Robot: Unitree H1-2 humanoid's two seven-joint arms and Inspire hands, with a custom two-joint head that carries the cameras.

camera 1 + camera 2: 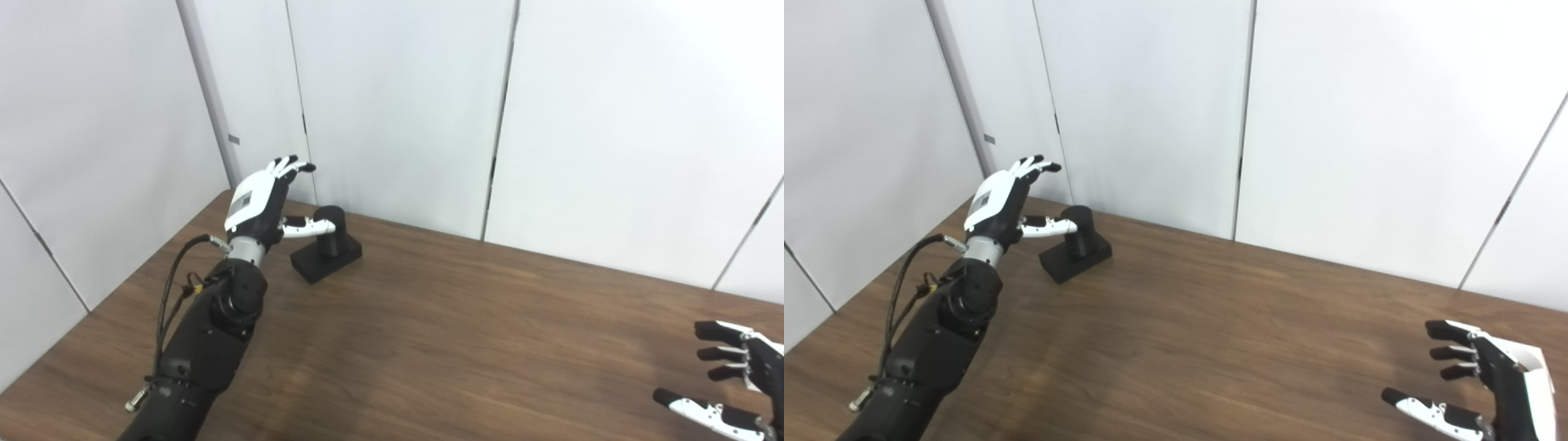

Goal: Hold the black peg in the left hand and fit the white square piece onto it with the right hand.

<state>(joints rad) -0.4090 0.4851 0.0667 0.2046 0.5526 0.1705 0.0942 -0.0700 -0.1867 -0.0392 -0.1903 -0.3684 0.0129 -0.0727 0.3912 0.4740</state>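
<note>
The black peg stands upright on its black square base at the far left of the brown table; it also shows in the right eye view. My left hand is open just left of the peg, fingers raised, its thumb reaching toward the peg's side. I cannot tell if the thumb touches it. My right hand is open and empty at the table's near right corner, fingers spread. The white square piece is partly in view beside my right hand.
White wall panels close off the table's far and left edges. A cable loops off my left forearm.
</note>
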